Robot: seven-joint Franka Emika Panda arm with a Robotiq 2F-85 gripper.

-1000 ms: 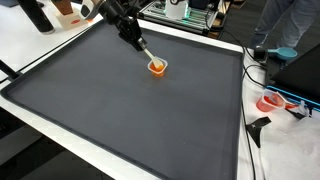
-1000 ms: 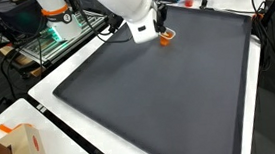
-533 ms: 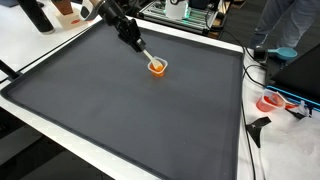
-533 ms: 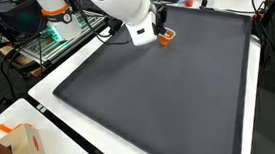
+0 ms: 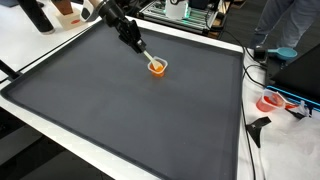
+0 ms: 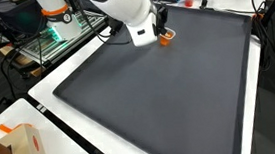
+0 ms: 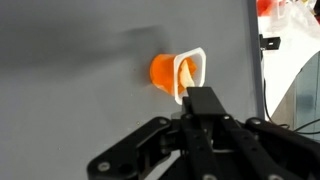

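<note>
A small orange cup (image 5: 156, 67) (image 6: 165, 37) (image 7: 168, 72) with a white rim stands on the dark grey mat (image 5: 130, 110) near its far edge. My gripper (image 5: 138, 45) (image 6: 159, 31) (image 7: 203, 101) hangs just beside and above the cup. It is shut on a thin pale stick (image 5: 146, 55) (image 7: 185, 76), and the stick's lower end sits inside the cup. In the wrist view my black fingers are pressed together right at the cup's rim, and they hide the upper part of the stick.
The mat (image 6: 160, 105) lies on a white table (image 5: 40, 45). A person (image 5: 290, 25) stands at the far corner. A red and white item (image 5: 272, 101) and black cables (image 5: 258, 130) lie past the mat's side. A cardboard box (image 6: 15, 150) sits at a near corner.
</note>
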